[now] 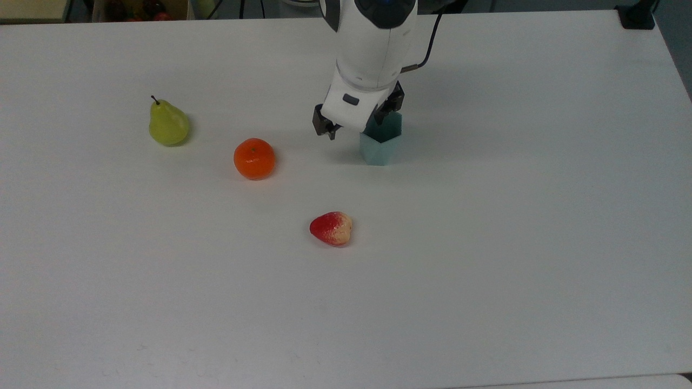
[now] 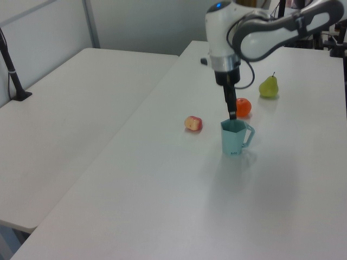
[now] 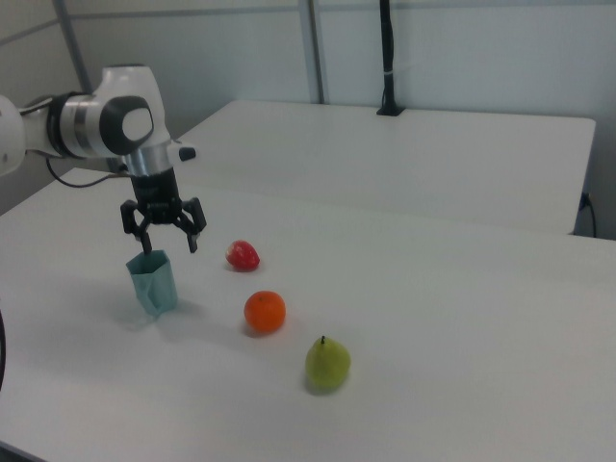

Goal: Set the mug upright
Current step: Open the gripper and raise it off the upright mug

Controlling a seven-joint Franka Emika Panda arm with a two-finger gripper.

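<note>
The mug [image 1: 381, 146] is a pale blue faceted cup with a darker teal inside. It stands upright on the white table [image 1: 486, 243], mouth up. In the left view the mug [image 2: 233, 139] shows a handle on the left view's right side. My gripper [image 1: 357, 116] hangs just above its rim, open, with nothing between the fingers. In the right view the gripper [image 3: 166, 236] has its fingers spread wide over the mug [image 3: 154, 281], clear of it. In the left view the gripper [image 2: 231, 111] points straight down at the rim.
An orange [image 1: 254, 158] lies to the top view's left of the mug, and a green pear [image 1: 168, 125] lies farther left. A strawberry [image 1: 331, 228] lies nearer the front edge. A second white table [image 2: 70, 108] adjoins on the left view's left.
</note>
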